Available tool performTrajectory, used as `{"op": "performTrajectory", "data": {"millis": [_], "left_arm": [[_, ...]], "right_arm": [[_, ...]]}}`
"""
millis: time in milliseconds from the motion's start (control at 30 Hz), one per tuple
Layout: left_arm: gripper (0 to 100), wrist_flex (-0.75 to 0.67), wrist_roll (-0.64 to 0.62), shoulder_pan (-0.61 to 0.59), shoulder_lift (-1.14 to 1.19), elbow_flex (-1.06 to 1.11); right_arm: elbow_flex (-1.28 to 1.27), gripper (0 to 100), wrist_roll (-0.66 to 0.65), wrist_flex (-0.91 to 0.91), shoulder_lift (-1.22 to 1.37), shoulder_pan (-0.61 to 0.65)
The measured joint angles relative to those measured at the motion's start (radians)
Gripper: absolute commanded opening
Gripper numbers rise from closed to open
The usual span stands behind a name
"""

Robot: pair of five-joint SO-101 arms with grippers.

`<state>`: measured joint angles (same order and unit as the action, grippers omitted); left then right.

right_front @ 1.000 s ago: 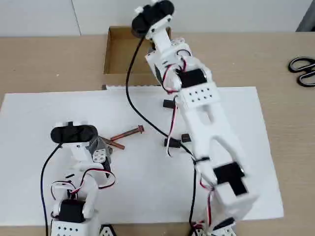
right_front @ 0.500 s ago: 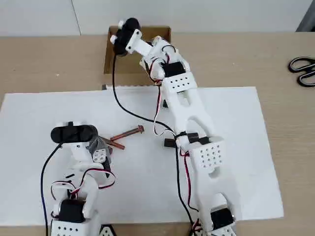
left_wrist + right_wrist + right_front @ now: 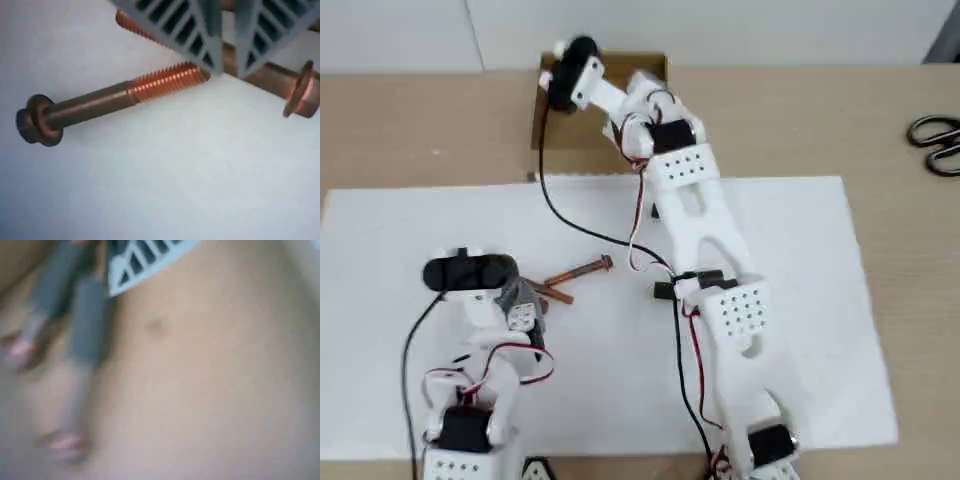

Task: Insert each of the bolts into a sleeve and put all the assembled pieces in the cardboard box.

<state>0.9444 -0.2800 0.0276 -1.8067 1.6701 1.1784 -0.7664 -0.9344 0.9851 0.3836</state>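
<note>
Farthest from the cardboard box (image 3: pixel 558 138), on the white sheet (image 3: pixel 400 240) that covers the tabletop (image 3: pixel 420 110), our left hand (image 3: pixel 225 72) sits low over three bare bolts. Its fingers (image 3: pixel 190 30) are drawn almost together with only a slit between them, and they grip nothing.

The first bolt (image 3: pixel 100 100) lies flat. Its threaded tip is right at the fingertips and its flanged head is at the other end, so its long axis runs straight away from the hand and roughly along the near edge of the box. The second bolt (image 3: pixel 272 80) passes beneath the fingers, crossing the slit rather than lying along it. We judge that the hand would have to spread its fingers and turn before it could take any shank. All three bolts lie well short of the box, and the left arm is by far the nearer one.

Our right hand (image 3: pixel 142 260) is reached out over the box's inside, well apart from the bolts. We cannot tell whether it is gripping anything. On the box floor beside it lies a grey sleeve (image 3: pixel 89 320) with a bolt head showing past its end, and just beside that a second sleeve (image 3: pixel 52 287), likewise filled. By our reckoning, two pieces are boxed and three bolts remain.

Far off to the right of the box lie the scissors (image 3: pixel 935 143).
</note>
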Motion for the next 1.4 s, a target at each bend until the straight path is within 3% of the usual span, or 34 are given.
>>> {"op": "performTrajectory", "data": {"millis": [100,300,567,833,1033,1400], "left_arm": [[1,0.000,0.000,0.000,0.000,0.000],[1,0.000,0.000,0.000,0.000,0.000],[1,0.000,0.000,0.000,0.000,0.000],[1,0.000,0.000,0.000,0.000,0.000],[1,0.000,0.000,0.000,0.000,0.000],[1,0.000,0.000,0.000,0.000,0.000]], "right_arm": [[0.091,0.2,0.021,-0.100,0.000,0.000],[0.229,0.3,0.052,-0.290,0.000,0.000],[0.457,0.3,0.238,-0.687,-0.002,0.000],[0.443,0.3,0.287,-0.750,-0.074,-0.020],[0.212,0.3,0.344,-0.761,-0.259,-0.020],[-0.585,0.4,0.381,-0.761,-0.767,-0.020]]}}
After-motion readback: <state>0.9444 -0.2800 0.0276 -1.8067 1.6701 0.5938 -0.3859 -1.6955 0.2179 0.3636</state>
